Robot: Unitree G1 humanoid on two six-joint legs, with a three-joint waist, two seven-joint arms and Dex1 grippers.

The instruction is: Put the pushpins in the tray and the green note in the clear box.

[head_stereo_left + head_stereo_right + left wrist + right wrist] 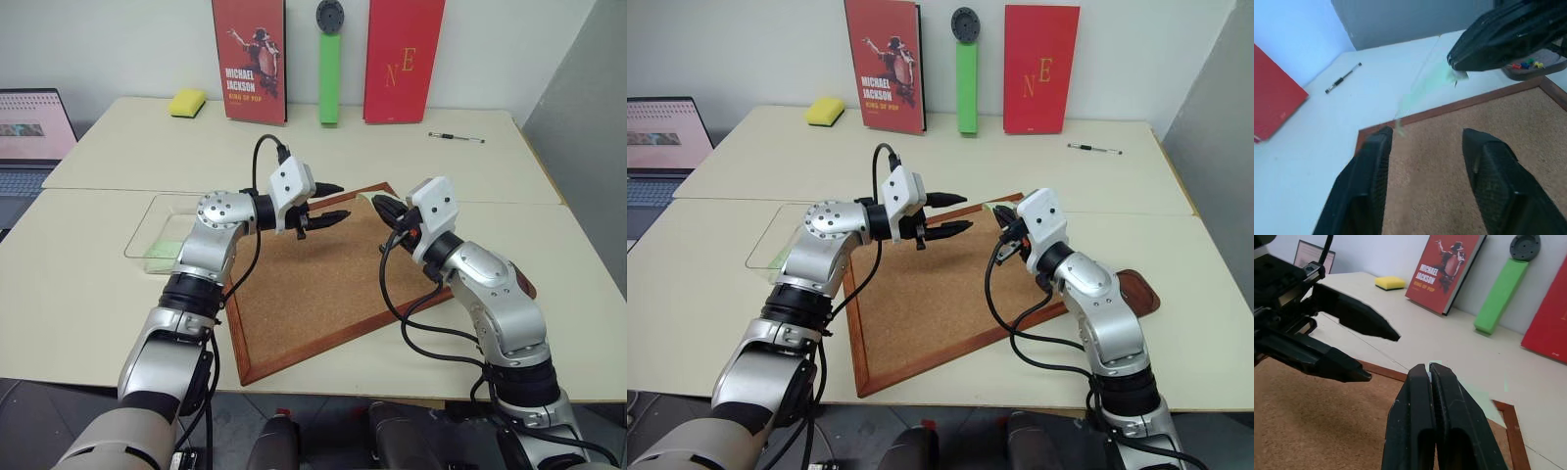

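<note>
Up high, green note [1431, 366] pinched in right claw [1429, 369].

The two head views looked forward and down from above the arms, taking in the cork board [318, 284], the tables and the back wall with its red book [250, 59] and green bar [330, 78], one set slightly beside the other and sharing nearly the whole scene. The left wrist view sat close behind the left gripper [1425, 147], facing low across the board's corner toward a pen [1343, 78] and the tray [1535, 66]; the right wrist view sat close behind the right gripper [1429, 372], facing the back wall, sharing book, bar and yellow sponge [1390, 282] with the head views; each wrist view caught the other gripper.
</note>
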